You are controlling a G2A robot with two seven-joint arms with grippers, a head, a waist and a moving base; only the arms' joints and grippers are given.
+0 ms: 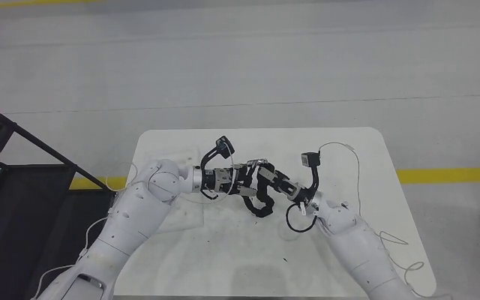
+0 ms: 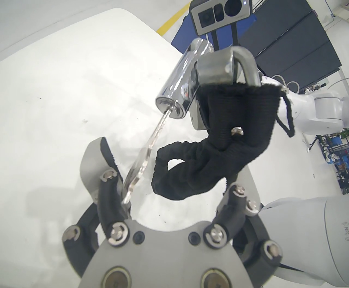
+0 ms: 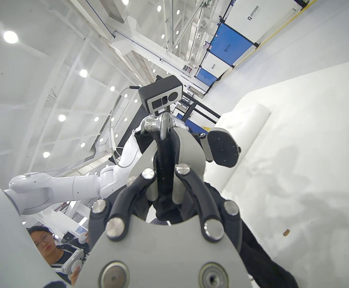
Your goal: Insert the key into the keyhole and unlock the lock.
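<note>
Left end effector (image 2: 171,166) is apart beside key (image 2: 152,139), tip seated in lock (image 2: 180,81) clamped by right end effector (image 3: 165,144); you likely need to close on key, then turn.

Lettering marks an arm's white shell (image 2: 313,231) and a wall panel (image 3: 261,16).

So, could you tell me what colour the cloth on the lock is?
Black; the cloth on the lock shows best in the left wrist view.

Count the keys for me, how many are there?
1. The key pokes into the keyhole of the padlock, its head beside the left gripper. Others may be hidden.
</note>
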